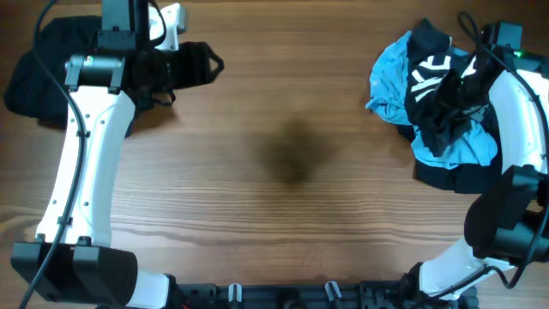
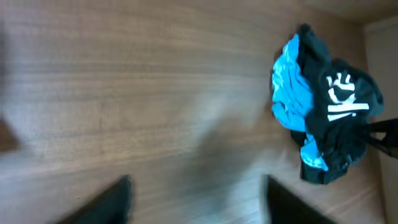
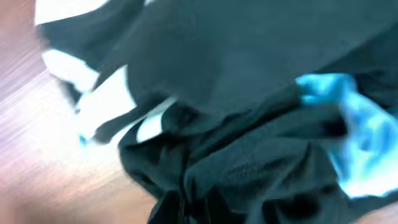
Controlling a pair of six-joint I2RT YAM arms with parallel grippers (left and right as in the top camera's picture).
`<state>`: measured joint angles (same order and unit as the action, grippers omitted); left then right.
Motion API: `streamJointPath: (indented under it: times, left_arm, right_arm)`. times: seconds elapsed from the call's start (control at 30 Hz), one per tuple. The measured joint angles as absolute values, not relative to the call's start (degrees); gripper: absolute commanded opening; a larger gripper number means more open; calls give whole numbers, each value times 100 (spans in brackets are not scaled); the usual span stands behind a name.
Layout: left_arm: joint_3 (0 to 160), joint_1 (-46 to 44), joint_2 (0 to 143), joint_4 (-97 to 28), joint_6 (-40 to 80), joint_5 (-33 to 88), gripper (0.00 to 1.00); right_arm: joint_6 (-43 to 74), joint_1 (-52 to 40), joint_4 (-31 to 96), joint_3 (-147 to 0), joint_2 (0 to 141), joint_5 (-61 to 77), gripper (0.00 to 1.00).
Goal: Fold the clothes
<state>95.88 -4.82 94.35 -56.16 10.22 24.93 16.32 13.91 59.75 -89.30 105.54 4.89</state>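
A heap of clothes lies at the table's right back: a bright blue garment with a black garment with white print on top. It also shows in the left wrist view. My right gripper is down in the heap. In the right wrist view its fingers are shut on a fold of the black garment, with blue cloth beside it. My left gripper is at the back left, open and empty above bare wood. Another black garment lies at the far left back.
The wooden table runs between the two arms, with a dark shadow at its middle. The arm bases stand at the front left and front right.
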Motion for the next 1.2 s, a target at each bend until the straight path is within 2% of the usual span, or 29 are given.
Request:
streamJointPath:
  times: [0.03,0.1,0.17,0.37,0.5,0.6,0.7,0.9,1.2]
  left_arm:
    - [9588,-482,9435,-5531,1037,2493,14]
    - [9588,-482,9435,-5398,1039,2477,7]
    - [9588,-482,9435,-5317,1013,2471,7]
    - [9588,-482,9435,-5225,1017,2471,6]
    - [9588,-482,9426,-5225,1017,2475,7]
    - [9588,-482,9312,-5225,1013,2475,11]
    - [9588,-464,8952,-5190,1013,2477,15]
    - [9603,-322,7918,-5190,1013,2495,17]
    - [9640,-679,7671,-5824,1013,2521,20]
  right_arm:
    - [1496,1380,6036,-9026,10547,666,4]
    - [1203,1315,6213,-9349,10492,1011,4]
    - [888,1131,6479,-9826,10291,1282,4]
    - [64,-364,6934,-11522,9321,1496,4]
    - [-95,-1406,6943,-12221,9039,1409,4]
    - [-64,-1800,6794,-12352,9043,1361,4]
    - [40,-2036,6619,-12431,9065,1347,4]
    - [285,-2379,6309,-13041,9091,1343,4]
    - [1144,-2488,5430,-13275,9198,1319,4]
